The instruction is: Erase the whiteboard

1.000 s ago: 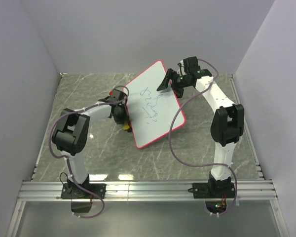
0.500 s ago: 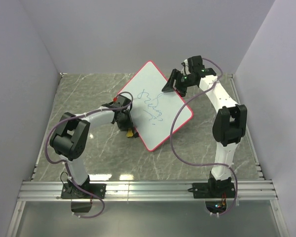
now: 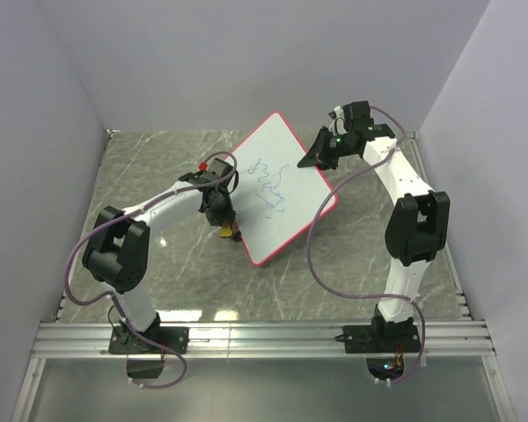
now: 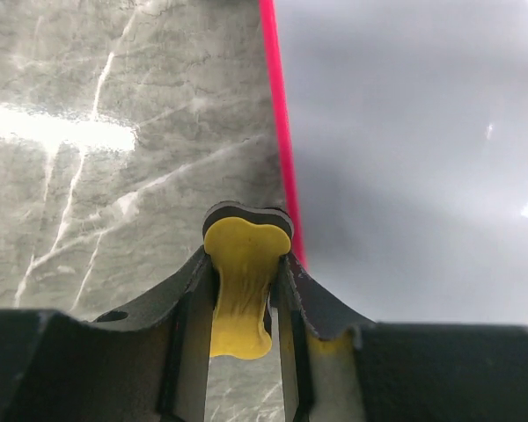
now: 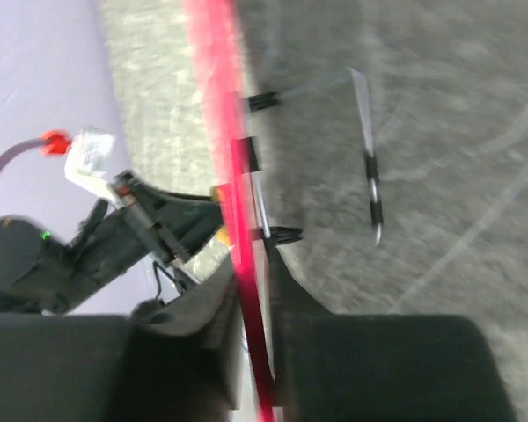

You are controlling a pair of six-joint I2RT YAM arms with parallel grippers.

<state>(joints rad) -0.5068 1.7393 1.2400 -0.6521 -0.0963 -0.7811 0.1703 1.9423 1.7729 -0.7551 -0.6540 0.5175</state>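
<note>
The whiteboard [image 3: 295,204], white with a red-pink rim, stands as a diamond at the table's middle, with blue scribbles [image 3: 270,186] on its face. My right gripper [image 3: 320,159] is shut on its upper right rim. In the blurred right wrist view the red rim [image 5: 238,176] runs edge-on between the right gripper's [image 5: 251,299] fingers. My left gripper [image 3: 226,227] is at the board's left edge, shut on a yellow eraser [image 3: 230,233]. In the left wrist view the squeezed eraser [image 4: 242,281] sits in the left gripper [image 4: 245,299], just left of the board's rim [image 4: 282,132] and above the marble.
A grey marble table [image 3: 158,176] lies between lilac walls on three sides. An aluminium rail [image 3: 264,338] carries both arm bases at the near edge. The right arm's purple cable [image 3: 315,255] loops over the table beside the board's lower right edge.
My right gripper has shut on the board's rim. The board has swung and shifted on the table. My left gripper, still holding the eraser, has stayed at the board's left edge.
</note>
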